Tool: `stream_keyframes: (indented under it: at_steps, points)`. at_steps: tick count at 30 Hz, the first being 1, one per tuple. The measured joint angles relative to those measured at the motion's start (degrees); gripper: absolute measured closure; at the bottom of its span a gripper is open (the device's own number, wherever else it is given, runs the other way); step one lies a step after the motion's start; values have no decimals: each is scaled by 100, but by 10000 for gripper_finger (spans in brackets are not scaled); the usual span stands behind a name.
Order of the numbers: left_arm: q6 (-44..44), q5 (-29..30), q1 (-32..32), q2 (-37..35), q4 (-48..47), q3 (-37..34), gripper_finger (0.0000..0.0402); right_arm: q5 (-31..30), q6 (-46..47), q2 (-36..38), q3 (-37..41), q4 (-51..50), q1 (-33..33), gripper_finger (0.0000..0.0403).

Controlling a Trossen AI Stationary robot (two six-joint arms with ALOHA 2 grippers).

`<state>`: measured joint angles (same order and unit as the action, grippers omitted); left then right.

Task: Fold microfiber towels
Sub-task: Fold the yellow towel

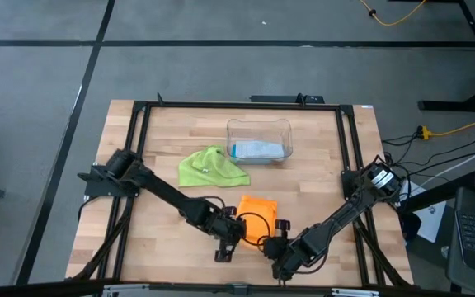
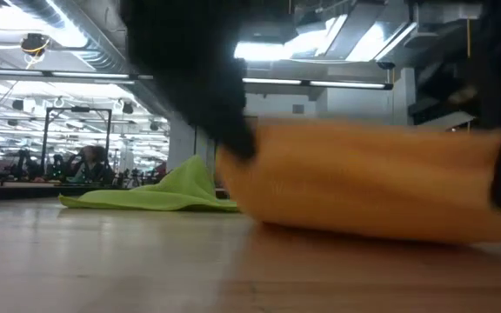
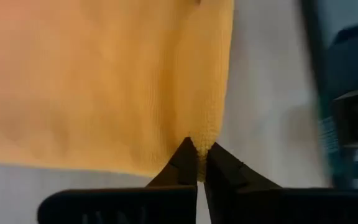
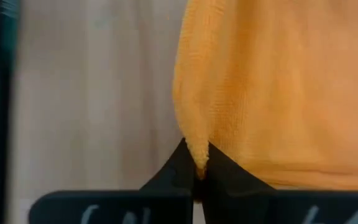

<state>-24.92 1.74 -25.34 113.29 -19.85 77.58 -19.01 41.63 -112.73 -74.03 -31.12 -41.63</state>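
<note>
An orange towel (image 1: 258,213) lies near the table's front edge, its near edge raised (image 2: 372,174). My left gripper (image 1: 236,238) is shut on its near left corner and my right gripper (image 1: 272,246) is shut on its near right corner. Farther back, a lime green towel (image 1: 213,168) lies crumpled on the wood. A pale blue towel (image 1: 258,150) rests inside the clear bin (image 1: 231,130). My left gripper pinches the orange towel's near left corner (image 3: 205,138) between its two fingertips (image 3: 185,158), slanting down from the left. The corner is lifted off the table. The cloth beyond it sags down to the wood. My right gripper pinches the near right corner (image 4: 194,144) between its fingertips (image 4: 219,163), slanting down from the right. That corner is raised too, bunched into a small fold. The towel's far part (image 2: 364,228) stays on the table.
The green towel (image 2: 168,191) lies behind and to the left of the orange one. The clear bin stands at the far middle of the table. A black frame (image 1: 138,165) runs around the tabletop. Bare wood (image 1: 320,190) lies to the right.
</note>
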Motion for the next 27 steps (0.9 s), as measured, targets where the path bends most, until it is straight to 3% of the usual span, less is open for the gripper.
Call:
stream_keyframes:
  at_steps: [9,17,27]
  points:
    - [-642,-613,-307,-269,150,13,401,265,3,20,-819,-150,-176,396]
    - [-620,-283,-469,-266,174,15,401,182,297,28,-956,-519,-200,396]
    - [-188,53,-160,-267,151,18,401,-295,777,33,-894,-1042,-77,396]
